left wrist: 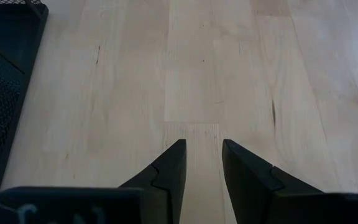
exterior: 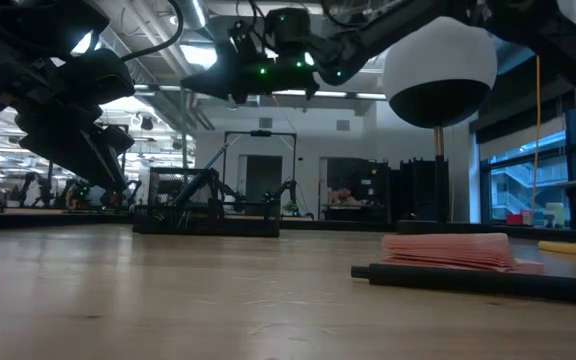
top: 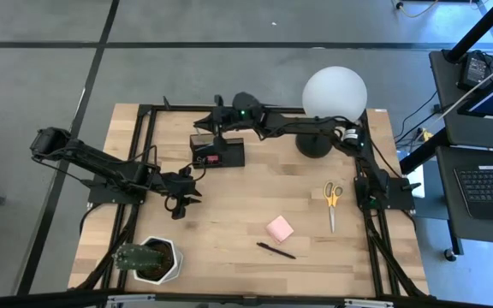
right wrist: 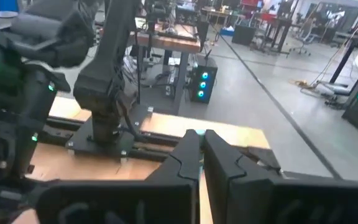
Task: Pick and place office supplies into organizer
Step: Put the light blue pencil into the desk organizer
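The left tool hovered over bare desk, fingers apart, empty. The right tool hung closed above the organizer. Scissors, pad and pen lay on the desk.

The right gripper has its fingers pressed together, holding a thin, pen-like item. Beyond it stands the left arm on the wooden table
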Available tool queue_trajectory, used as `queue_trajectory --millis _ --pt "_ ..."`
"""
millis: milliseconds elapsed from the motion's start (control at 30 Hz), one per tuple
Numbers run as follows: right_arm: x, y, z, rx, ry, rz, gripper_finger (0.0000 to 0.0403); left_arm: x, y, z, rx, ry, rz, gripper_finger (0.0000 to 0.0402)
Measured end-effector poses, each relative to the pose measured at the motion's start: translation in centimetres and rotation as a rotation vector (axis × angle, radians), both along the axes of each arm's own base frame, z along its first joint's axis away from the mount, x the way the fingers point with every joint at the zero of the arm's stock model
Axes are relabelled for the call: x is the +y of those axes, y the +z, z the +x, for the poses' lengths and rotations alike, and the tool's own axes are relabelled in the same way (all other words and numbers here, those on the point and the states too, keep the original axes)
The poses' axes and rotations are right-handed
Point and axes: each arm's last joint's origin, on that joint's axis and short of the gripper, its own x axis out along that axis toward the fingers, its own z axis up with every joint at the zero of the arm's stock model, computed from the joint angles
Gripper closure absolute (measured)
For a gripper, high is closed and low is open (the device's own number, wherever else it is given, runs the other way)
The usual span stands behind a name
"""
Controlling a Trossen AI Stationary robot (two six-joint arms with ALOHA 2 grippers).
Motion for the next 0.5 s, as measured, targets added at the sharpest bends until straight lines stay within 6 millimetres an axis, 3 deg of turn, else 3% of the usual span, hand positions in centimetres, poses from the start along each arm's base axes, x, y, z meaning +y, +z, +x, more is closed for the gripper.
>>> queue_trajectory --millis 167,500 --pt "-0.3 -1.7 0.3 0.048 0.002 0.016 0.0396 0.0 0.0 0.0 0.000 0.000 0.000 0.0304" --pt "-0.9 -2.1 0.1 0.091 -0.014 0.057 0.0396 0.0 0.0 0.0 0.000 0.000 0.000 0.0304"
